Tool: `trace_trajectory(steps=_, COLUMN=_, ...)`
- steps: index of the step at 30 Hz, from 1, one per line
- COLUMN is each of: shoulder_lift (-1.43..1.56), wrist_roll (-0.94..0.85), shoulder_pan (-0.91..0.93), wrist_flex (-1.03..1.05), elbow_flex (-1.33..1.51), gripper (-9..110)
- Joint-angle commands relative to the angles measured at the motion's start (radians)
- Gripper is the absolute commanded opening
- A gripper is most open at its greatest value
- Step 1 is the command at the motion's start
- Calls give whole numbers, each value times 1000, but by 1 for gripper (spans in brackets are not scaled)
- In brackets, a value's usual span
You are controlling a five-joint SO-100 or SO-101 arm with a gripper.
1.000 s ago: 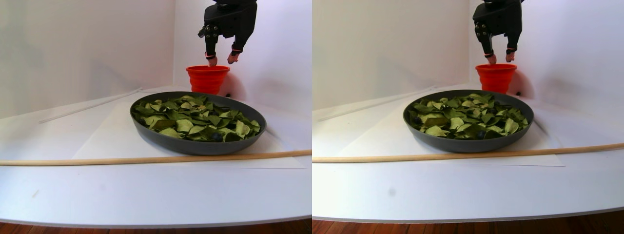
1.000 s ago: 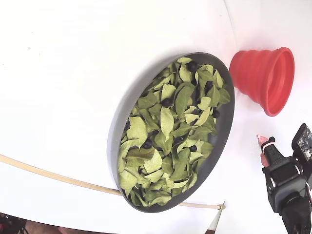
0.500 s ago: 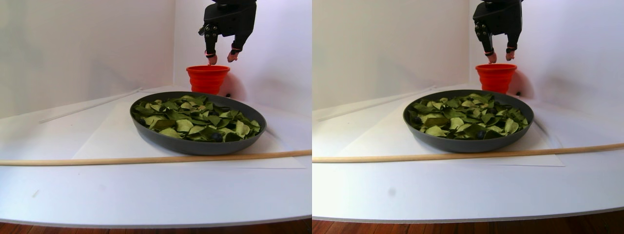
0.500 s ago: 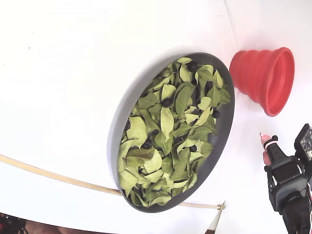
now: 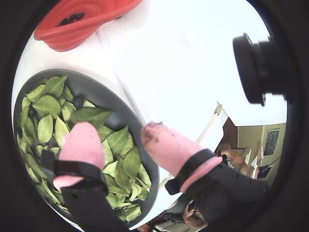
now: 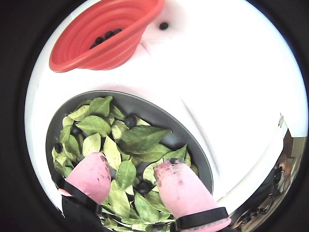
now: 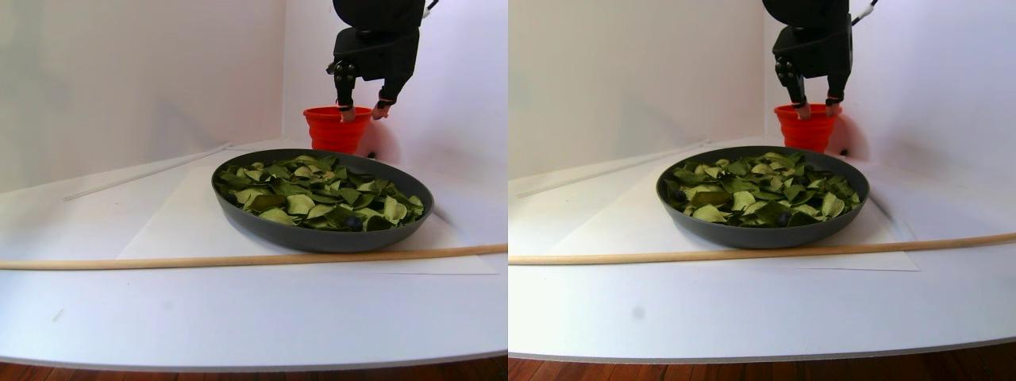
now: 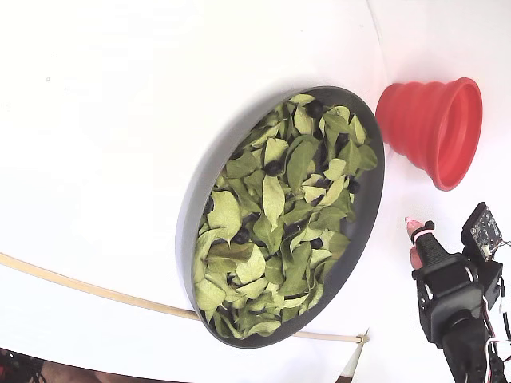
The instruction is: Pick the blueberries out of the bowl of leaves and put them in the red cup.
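Near the top left of a wrist view the red cup (image 5: 77, 21) lay tipped toward the lens with a few dark blueberries (image 5: 71, 18) inside it. Below it the dark grey bowl (image 5: 99, 92) held a bed of green leaves (image 5: 53, 108), and the gripper (image 5: 118, 142) hung over the bowl's right rim, its two pink fingertips (image 5: 164, 145) spread apart with nothing between them. A black camera housing (image 5: 258, 67) stuck in from the right edge.

From a wrist view set closer, the red cup (image 6: 108, 34) sat at the top with berries in its bottom, and one stray berry (image 6: 164, 25) lay on the white table (image 6: 241, 82) just right of the cup. More blueberries (image 6: 130, 120) showed among the leaves (image 6: 142, 137) in the bowl (image 6: 159, 113). The gripper (image 6: 133, 179) stood open over the near side of the bowl, both pink pads bare.

Across the stereo pair view the bowl (image 7: 317, 234) sat mid-table, the red cup (image 7: 337, 131) behind it toward the back wall, and a wooden rod (image 7: 198, 260) lay along the table in front of the bowl. The gripper (image 7: 363, 113) hung with its tips at the level of the cup's rim, fingers parted.

Seen from the fixed view, the bowl (image 8: 363, 231) filled the middle, the red cup (image 8: 427, 128) stood at the upper right beside it, and the arm came in at the lower right corner; both pink fingertips (image 8: 415, 231) showed there
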Motion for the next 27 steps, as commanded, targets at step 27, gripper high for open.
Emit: trace_trajectory(steps=27, shoulder_lift=-190, wrist_roll=98, shoulder_pan=-11, wrist_flex=-107, elbow_flex=-144, gripper=18)
